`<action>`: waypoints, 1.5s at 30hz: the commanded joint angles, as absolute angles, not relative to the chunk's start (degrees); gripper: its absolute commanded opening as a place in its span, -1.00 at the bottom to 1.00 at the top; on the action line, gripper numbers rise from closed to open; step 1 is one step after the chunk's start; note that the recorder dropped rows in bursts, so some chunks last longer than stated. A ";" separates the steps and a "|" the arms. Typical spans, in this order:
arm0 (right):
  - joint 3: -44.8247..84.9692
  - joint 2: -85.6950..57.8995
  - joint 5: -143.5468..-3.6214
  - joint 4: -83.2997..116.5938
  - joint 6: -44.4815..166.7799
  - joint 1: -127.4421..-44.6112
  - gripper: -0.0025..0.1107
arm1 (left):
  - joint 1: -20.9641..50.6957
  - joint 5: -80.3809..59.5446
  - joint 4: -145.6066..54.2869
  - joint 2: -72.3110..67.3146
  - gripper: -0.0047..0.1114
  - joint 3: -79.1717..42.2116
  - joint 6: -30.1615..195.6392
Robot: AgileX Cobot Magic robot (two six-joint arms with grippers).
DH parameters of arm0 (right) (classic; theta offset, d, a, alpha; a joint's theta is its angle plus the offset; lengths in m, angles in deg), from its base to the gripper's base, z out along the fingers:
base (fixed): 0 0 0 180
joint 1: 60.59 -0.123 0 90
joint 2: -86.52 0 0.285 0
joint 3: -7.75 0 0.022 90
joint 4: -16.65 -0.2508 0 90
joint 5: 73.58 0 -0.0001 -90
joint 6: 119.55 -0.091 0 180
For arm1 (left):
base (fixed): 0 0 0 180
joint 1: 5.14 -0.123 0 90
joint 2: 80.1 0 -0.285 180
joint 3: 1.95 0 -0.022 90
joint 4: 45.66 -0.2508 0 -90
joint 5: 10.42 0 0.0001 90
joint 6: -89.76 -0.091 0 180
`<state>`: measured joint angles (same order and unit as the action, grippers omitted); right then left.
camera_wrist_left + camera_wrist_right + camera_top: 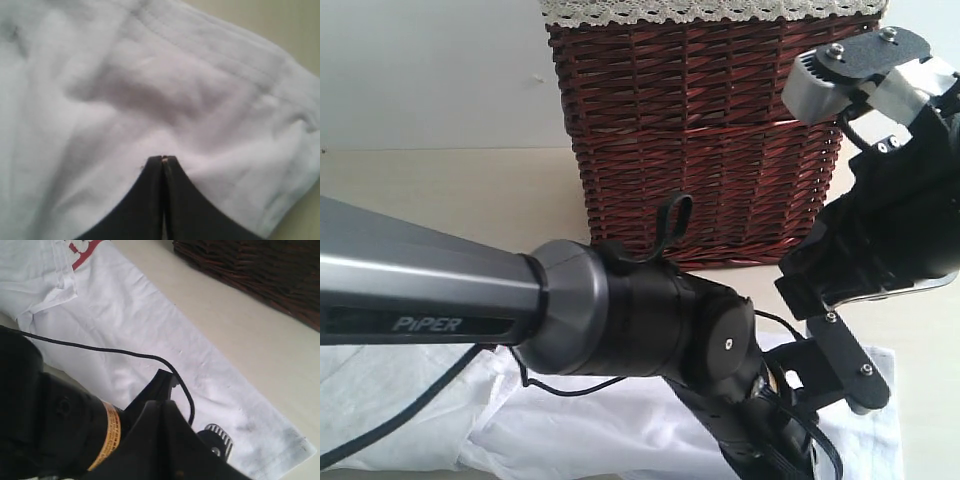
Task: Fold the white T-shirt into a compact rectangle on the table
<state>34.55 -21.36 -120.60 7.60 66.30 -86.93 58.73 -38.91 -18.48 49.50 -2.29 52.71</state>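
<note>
Exterior view: the white T-shirt lies rumpled on the bench, in front of the wicker basket.
Left wrist view: left hand clenched, tips over shirt fabric.
Right wrist view: right hand clenched, above the shirt's flat part.

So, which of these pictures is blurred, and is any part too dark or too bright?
Left wrist view: soft all over, the white T-shirt looks slightly pink, the shut left gripper a plain black shape. Exterior view: wicker basket sharp, the T-shirt at the bottom nearly washed out. Right wrist view: fairly sharp cloth, but the black arm housing shows little detail.
</note>
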 commanded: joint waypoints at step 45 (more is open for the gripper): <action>33.26 -29.05 -119.60 14.49 63.16 -86.93 -0.96 | 55.45 -65.62 -34.31 50.53 -0.92 11.41 57.02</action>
